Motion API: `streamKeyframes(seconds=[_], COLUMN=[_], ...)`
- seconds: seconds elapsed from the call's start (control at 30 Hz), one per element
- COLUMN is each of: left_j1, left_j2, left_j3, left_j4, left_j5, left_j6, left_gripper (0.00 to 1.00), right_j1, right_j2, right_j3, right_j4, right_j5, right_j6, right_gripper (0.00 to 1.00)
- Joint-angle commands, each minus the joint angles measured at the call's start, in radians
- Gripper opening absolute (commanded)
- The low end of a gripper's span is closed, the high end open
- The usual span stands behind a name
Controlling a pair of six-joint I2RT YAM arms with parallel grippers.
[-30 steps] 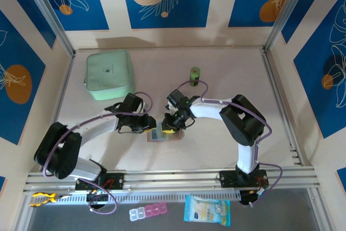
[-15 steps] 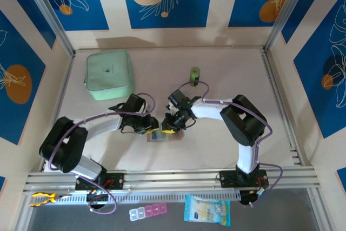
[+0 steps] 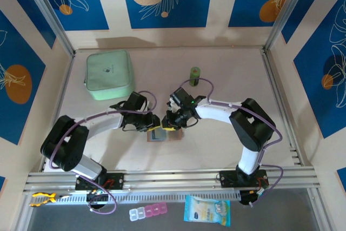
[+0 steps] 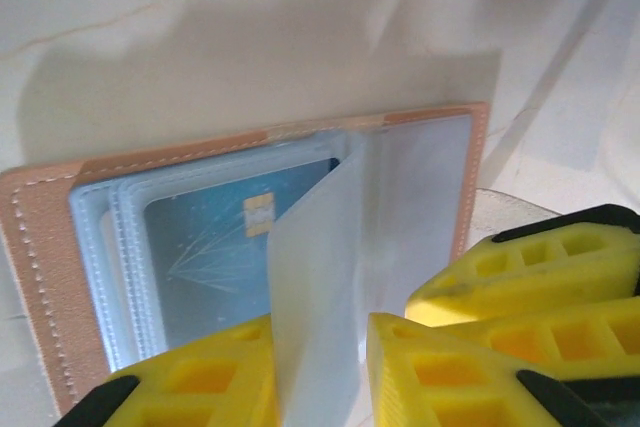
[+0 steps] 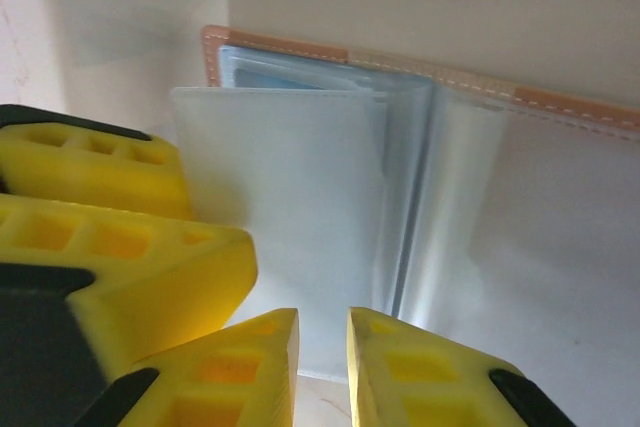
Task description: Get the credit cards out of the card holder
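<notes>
1. Centre of the desk [image 3: 216,150], overhead view: the card holder [image 3: 167,137] lies spread open and flat, with both claws down on it and the arms meeting from left and right.
2. A tan, white-stitched cover frames a stack of clear plastic sleeves. A credit card [image 4: 230,247] sits in a sleeve in the left half of the left wrist view. It is blue-grey, with a small gold chip and fine pale lines fanning across it, and no lettering on it can be read.
3. The left claw [image 4: 320,332], yellow-fingered, is part open around one clear leaf, which stands up near the holder's fold and curves down between the fingertips.
4. The right claw [image 5: 322,322] hangs over the sleeves with its fingers drawn nearly together and a slim gap between them. Whether it pinches anything cannot be told.
5. Upper left of the overhead frame: a mint-green zip case [image 3: 110,74], closed, its printed mark too small to read. A little green cylinder [image 3: 194,73] stands above the claws, well apart.
6. Lower edge, off the desk: a pill box [image 3: 147,211] with pink and clear compartments lies beside a blue snack packet [image 3: 207,210].
</notes>
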Motion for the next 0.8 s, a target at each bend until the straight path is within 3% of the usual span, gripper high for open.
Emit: streamKeyframes(seconds=[0.0, 0.53, 0.77], left_j1=[-0.016, -0.108, -0.146], left_j2=[0.007, 0.153, 0.242], left_j3=[0.050, 0.217, 0.277], left_j4=[-0.026, -0.023, -0.005], left_j5=[0.029, 0.036, 0.048], left_j6=[0.001, -0.018, -0.025], left_gripper=[0.29, 0.46, 0.48], right_j1=[-0.011, -0.117, -0.154], right_j2=[-0.050, -0.229, -0.293], right_j3=[-0.017, -0.112, -0.168], right_j4=[-0.046, -0.108, -0.112], right_j5=[0.015, 0.067, 0.071], right_j6=[-0.003, -0.035, -0.033], right_gripper=[0.22, 0.23, 0.26])
